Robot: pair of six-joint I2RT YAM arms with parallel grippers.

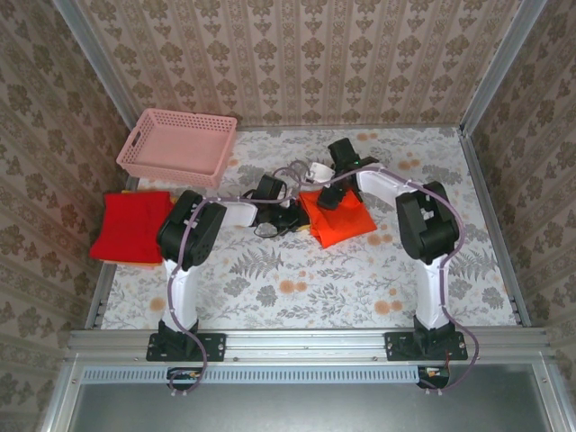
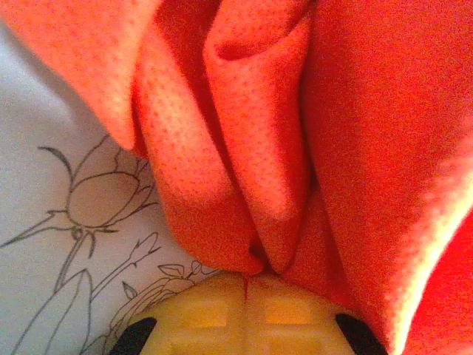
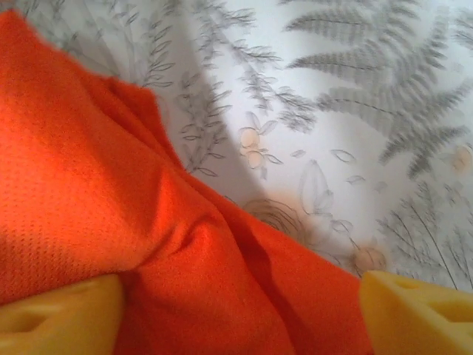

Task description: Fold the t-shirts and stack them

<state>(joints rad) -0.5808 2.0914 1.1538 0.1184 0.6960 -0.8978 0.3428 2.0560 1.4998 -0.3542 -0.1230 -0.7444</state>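
The orange t-shirt is a bright, plain orange (a fine mesh weave shows up close). The red t-shirt is a deeper, plain red. The basket is a pale pink lattice. The tablecloth is white with grey ferns and small orange flowers. The walls carry beige damask stripes. The arms are black and white, the finger pads yellow.

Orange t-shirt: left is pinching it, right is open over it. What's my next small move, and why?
Probably open the left gripper: it pinches a bunch of the orange t-shirt, which lies compact on the table, and the right gripper stands open.
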